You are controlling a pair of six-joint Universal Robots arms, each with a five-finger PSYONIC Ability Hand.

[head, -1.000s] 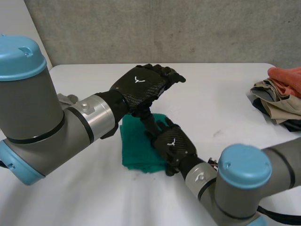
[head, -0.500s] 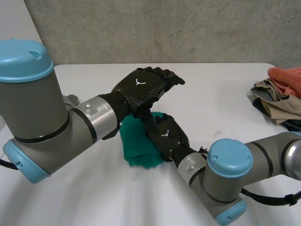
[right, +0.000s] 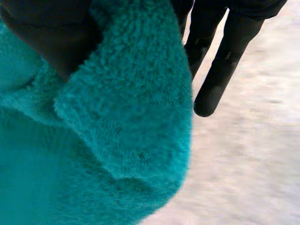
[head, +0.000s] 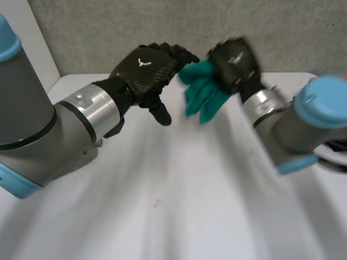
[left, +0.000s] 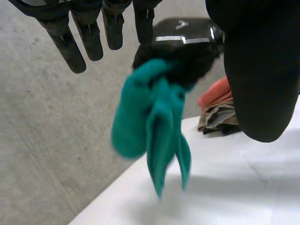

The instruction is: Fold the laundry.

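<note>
Aloft, one teal towel [head: 200, 97] hangs in the right hand's [head: 233, 62] grip; left hand [head: 143, 70], at nine o'clock, fingers relaxed; one clothes pile [left: 218, 110] beyond.

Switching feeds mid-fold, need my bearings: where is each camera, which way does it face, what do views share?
Head view: behind the arms, looking down at the white table; left hand and right hand show.
Left wrist view: on the left wrist, facing the green cloth and a clothes pile; own open fingers show.
Right wrist view: on the right wrist, close on the cloth; own thumb pinches it.
Shared: all three show the cloth in the right hand.
</note>
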